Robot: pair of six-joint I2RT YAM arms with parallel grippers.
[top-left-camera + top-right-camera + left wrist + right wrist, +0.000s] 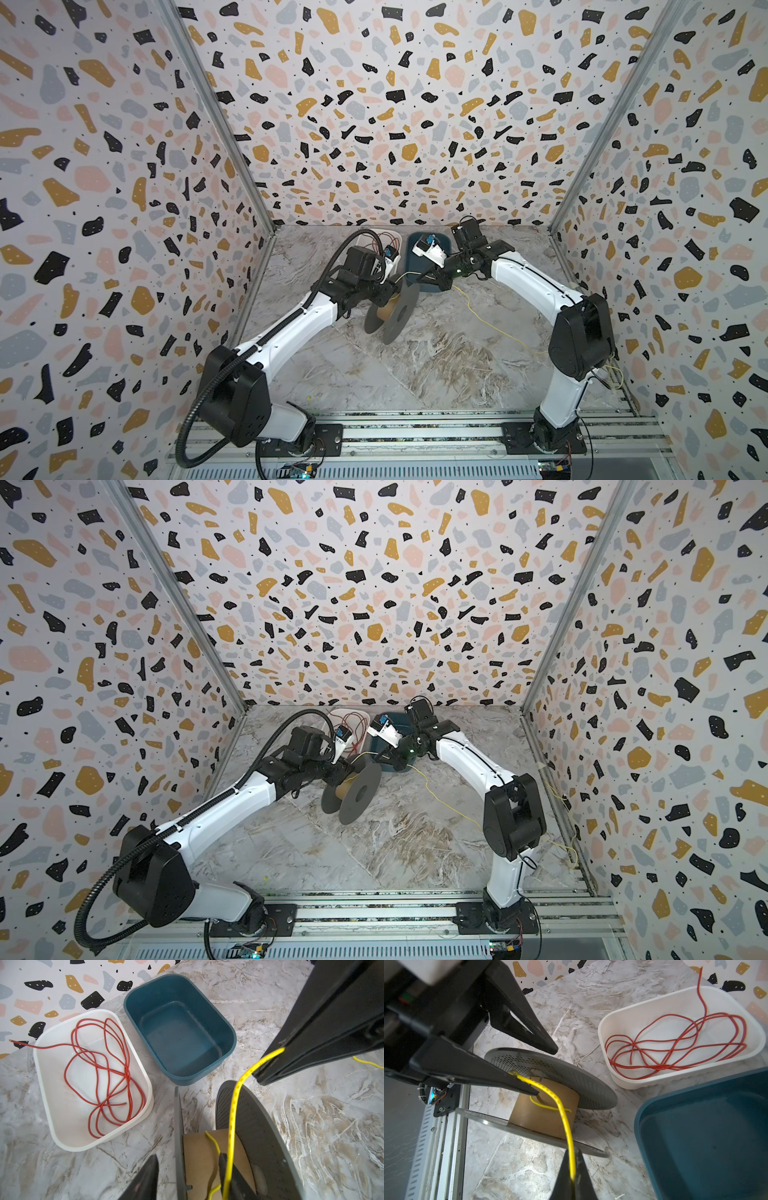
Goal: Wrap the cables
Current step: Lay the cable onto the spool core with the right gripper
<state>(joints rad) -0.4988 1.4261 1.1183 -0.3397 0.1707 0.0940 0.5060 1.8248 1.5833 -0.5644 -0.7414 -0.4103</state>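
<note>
The yellow cable (pixel 490 320) (pixel 440 800) trails across the table from the right. It runs through my right gripper (pixel 573 1152) (pixel 430 274), which is shut on it, to a grey spool (pixel 399 311) (pixel 359 791) lying tilted. Its loose end lies on the spool's cardboard core (pixel 542 1113). My left gripper (pixel 189 1155) (pixel 547 1072) is open and straddles one flange. One of its fingers (pixel 226 1167) rests inside on the core against the yellow cable (pixel 232 1109). The red cable (pixel 99 1068) (pixel 675 1047) lies in loose loops in a white bin (pixel 37 1057).
An empty blue bin (pixel 232 1030) (pixel 639 1118) stands beside the white bin (pixel 602 1028) at the back wall. A black corrugated hose (pixel 332 266) arcs over the left arm. A metal rail (pixel 415 432) runs along the front edge. Patterned walls close in three sides.
</note>
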